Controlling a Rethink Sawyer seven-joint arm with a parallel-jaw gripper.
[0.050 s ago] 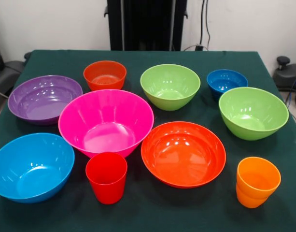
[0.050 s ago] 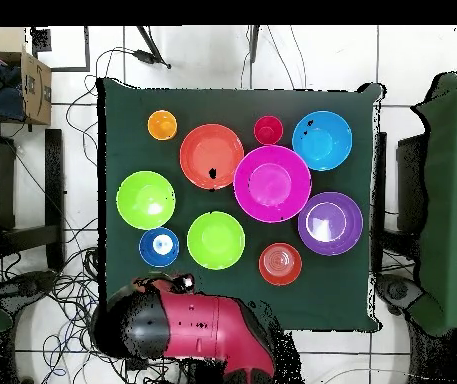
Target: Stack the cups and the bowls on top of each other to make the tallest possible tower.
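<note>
All pieces stand apart on the green table (image 1: 152,212), open side up, none stacked. The red cup (image 1: 106,177) and orange cup (image 1: 257,181) are at the front. Behind them sit the light blue bowl (image 1: 32,166), pink bowl (image 1: 105,121) and large orange-red bowl (image 1: 183,153). Farther back are the purple bowl (image 1: 44,99), small orange-red bowl (image 1: 105,75), two lime green bowls (image 1: 170,86) (image 1: 253,112) and the small blue bowl (image 1: 227,82). The overhead view alone shows the arm (image 2: 202,330), drawn back over its base, its gripper (image 2: 177,284) at the table's edge, away from everything.
Black equipment stands and cables surround the table (image 2: 122,100) in the overhead view. A cardboard box (image 2: 34,85) sits off the table's corner. The pink bowl (image 2: 272,183) nearly touches the large orange-red bowl (image 2: 212,156).
</note>
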